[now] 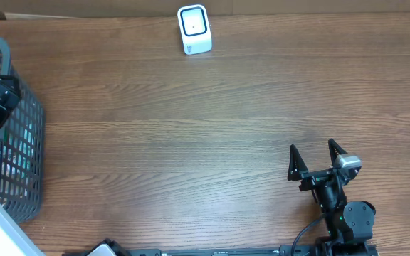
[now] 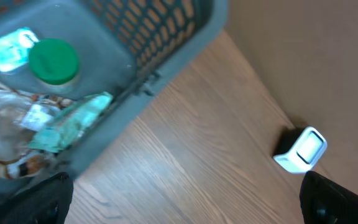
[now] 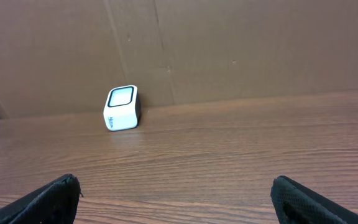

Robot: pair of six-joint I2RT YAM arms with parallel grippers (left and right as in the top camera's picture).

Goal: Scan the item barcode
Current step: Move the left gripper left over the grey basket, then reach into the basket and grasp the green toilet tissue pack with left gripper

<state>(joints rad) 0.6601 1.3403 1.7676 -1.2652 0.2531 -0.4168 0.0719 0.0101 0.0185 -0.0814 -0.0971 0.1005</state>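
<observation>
The job is at its very start; nothing has been lifted and nothing has been shown to the scanner (image 1: pixel 194 28), which stands upright at the far edge of the table (image 1: pixel 191 128), against the brown cardboard wall (image 3: pixel 241 43), its window facing up and toward the arms.

The goods to be scanned all lie in the grey mesh basket (image 1: pixel 27 135) at the left end of the table, well apart from the scanner. The left wrist view shows a green-lidded container (image 2: pixel 53 61), a teal packet (image 2: pixel 73 121) and some clear crumpled wrapping beside them; which of these is meant I cannot tell, and no barcode is readable in this blurred view.

The left gripper (image 2: pixel 184 183) hangs over the basket's near rim with its jaws spread wide and nothing between them; it touches none of the goods. The right gripper (image 1: pixel 317 153) sits low at the near right of the table, jaws likewise released and empty, pointing toward the scanner but far from it.

So all the work is left, as I judge it: reach into the basket, close on one article, carry it across the table to the scanner, and turn its barcode to the window; the left arm looks best placed to make the pick.
</observation>
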